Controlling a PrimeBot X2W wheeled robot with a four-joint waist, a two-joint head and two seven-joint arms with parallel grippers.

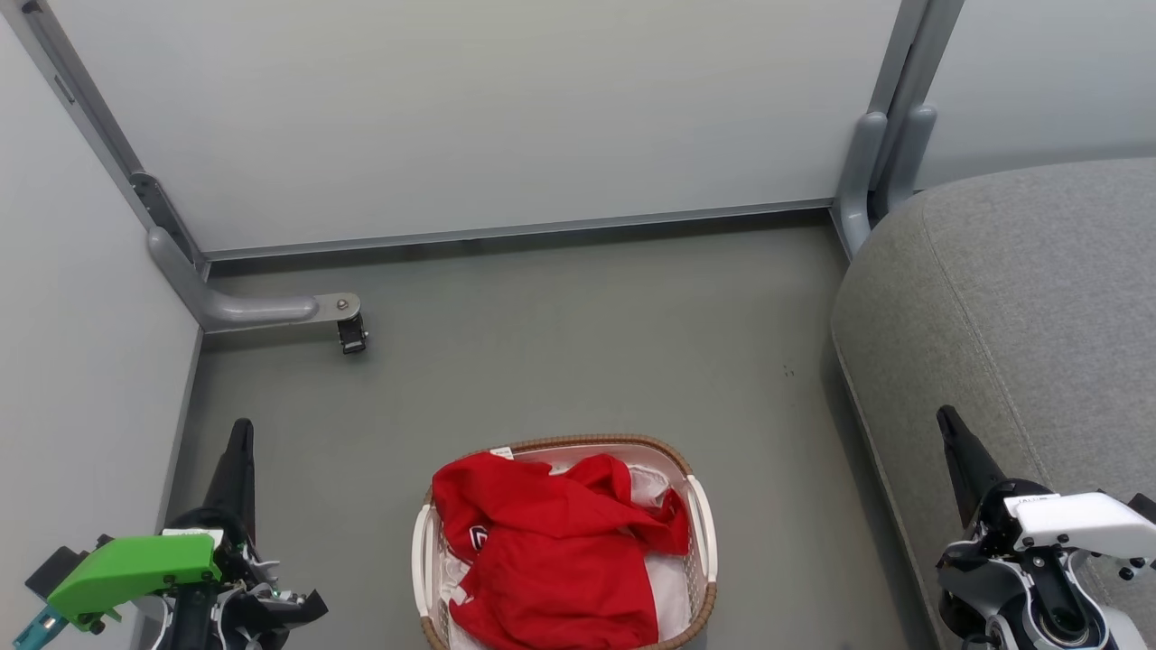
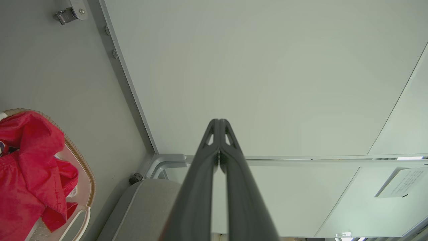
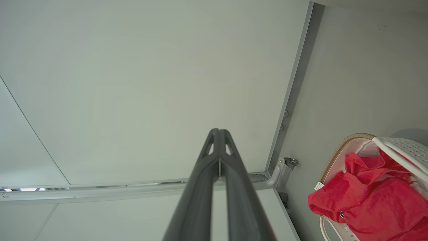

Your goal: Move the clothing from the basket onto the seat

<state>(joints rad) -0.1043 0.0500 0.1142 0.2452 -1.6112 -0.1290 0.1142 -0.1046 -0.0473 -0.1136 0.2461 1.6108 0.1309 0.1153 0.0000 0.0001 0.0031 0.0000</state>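
Nothing's picked up yet. The red clothing point(image 1: 551, 542) sits bunched in the basket point(image 1: 587, 442) on the floor point(image 1: 587, 343), right between the two arms, and the seat point(image 1: 1020, 298) is off to the right. The left pincer point(image 1: 240, 438) and right pincer point(image 1: 950, 431) are both pinched tight with nothing in them, one on either side of the basket. I'd spread one pincer wide, come straight down on the high crumpled fold in the middle, and grab only red fabric, not the white sheet point(image 1: 668, 578) underneath or the basket's handle. The right arm looks handier, since it's next to the seat.
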